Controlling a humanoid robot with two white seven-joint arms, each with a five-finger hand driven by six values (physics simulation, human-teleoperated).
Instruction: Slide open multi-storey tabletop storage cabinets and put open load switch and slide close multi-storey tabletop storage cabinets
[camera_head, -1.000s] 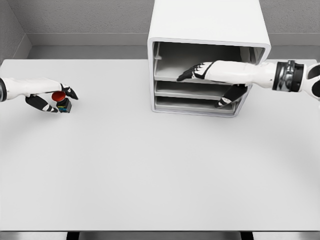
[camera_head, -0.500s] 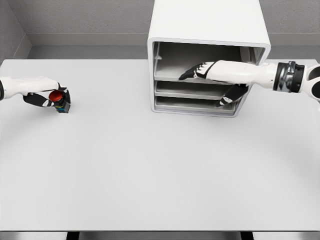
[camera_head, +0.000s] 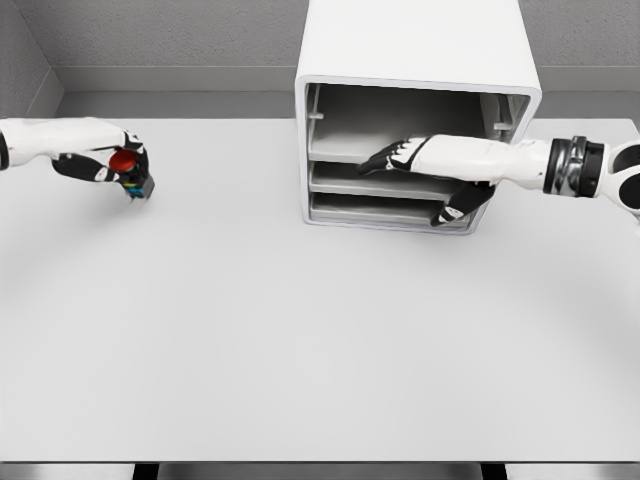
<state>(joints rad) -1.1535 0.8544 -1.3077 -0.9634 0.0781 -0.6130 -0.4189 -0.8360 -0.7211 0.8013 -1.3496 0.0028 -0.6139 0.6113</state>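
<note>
White storage cabinet (camera_head: 415, 50), far centre, front open showing 3 grey shelves; red-capped load switch (camera_head: 128, 170), tilted, far left.

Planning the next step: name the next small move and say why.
Probably carry the red-capped load switch, gripped in the left hand above the grey table, right toward the white storage cabinet; the right hand rests at its open shelves.

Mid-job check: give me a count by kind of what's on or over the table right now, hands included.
Storage cabinet: 1
Load switch, red-capped, held in the left hand: 1
Robot hands, left plus right hand at the cabinet front: 2
Total: 4
</note>
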